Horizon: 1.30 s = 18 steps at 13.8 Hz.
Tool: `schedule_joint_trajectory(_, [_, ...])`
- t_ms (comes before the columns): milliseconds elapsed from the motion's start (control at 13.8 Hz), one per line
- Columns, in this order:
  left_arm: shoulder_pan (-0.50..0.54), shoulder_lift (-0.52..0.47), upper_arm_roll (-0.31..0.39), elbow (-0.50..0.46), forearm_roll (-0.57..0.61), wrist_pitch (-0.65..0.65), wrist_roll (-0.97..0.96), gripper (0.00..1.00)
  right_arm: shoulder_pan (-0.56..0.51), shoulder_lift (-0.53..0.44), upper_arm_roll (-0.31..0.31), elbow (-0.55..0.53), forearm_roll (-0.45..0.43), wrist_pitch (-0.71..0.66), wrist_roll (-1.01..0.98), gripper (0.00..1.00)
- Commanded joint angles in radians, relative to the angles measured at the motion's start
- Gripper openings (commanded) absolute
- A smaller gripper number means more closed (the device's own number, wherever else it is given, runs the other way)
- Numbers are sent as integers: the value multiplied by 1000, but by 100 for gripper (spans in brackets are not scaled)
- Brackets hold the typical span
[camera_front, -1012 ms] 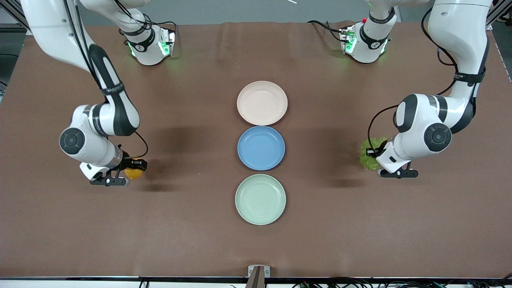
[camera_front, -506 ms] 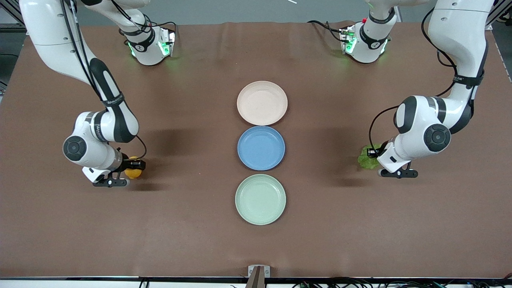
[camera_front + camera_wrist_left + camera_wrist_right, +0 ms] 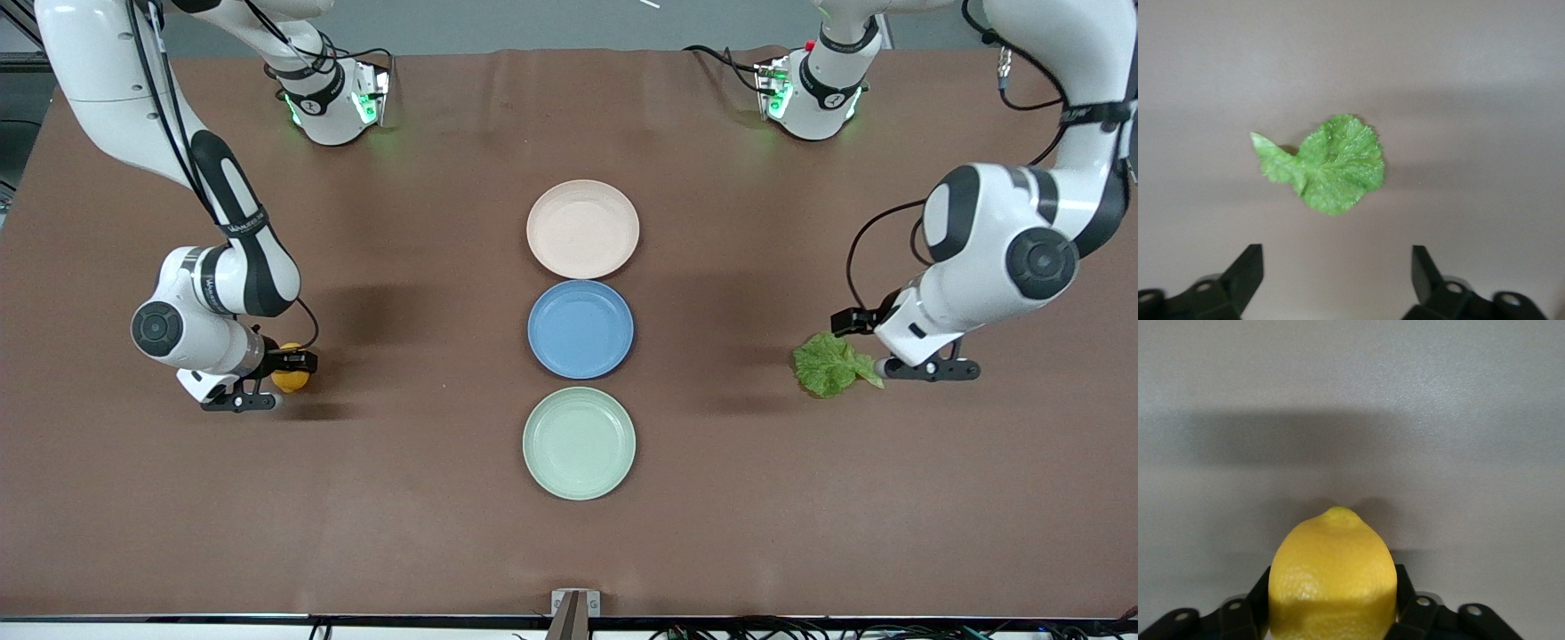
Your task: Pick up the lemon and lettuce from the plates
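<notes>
The lettuce (image 3: 831,364) lies flat on the brown table toward the left arm's end, off the plates; it also shows in the left wrist view (image 3: 1328,163). My left gripper (image 3: 898,356) is open and empty above the table beside the lettuce's stem end, its jaws (image 3: 1337,267) wide apart. My right gripper (image 3: 283,375) is opening around the lemon (image 3: 292,380) low over the table toward the right arm's end; the lemon (image 3: 1333,580) fills the space between the jaws. The beige-pink plate (image 3: 582,228) and the mint green plate (image 3: 579,443) are empty.
A blue plate (image 3: 580,329) sits between the two plates, also empty. The three plates form a row down the table's middle. The arm bases (image 3: 333,98) stand along the table's edge farthest from the camera.
My left gripper has opened, let the lettuce drop flat on the table, and risen toward the left arm's end. My right gripper has shifted slightly with the lemon.
</notes>
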Motion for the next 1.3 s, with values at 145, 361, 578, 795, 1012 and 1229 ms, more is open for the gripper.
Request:
schedule_joint_trajectory(145, [12, -95, -10, 127, 14, -200, 9, 100, -4, -69, 18, 108, 1, -175, 2, 100])
schedule_joint_trajectory(361, [15, -178, 1, 208, 10, -308, 10, 100, -5, -149, 13, 152, -6, -300, -2, 100])
schedule_joint_trajectory(578, [40, -191, 0, 335, 10, -404, 9, 100, -13, -246, 10, 196, -57, -456, -2, 100])
schedule_joint_trajectory(795, [42, -191, 0, 397, 7, -414, 3, 100, -41, -264, 11, 361, -110, -695, -8, 100])
schedule_joint_trajectory(1012, [40, -191, 0, 414, 4, -414, -1, 100, -45, -260, 11, 455, -113, -783, 2, 100])
schedule_joint_trajectory(1229, [61, -191, -2, 435, -24, -429, 4, 100, -42, -252, 13, 552, -111, -843, 0, 100])
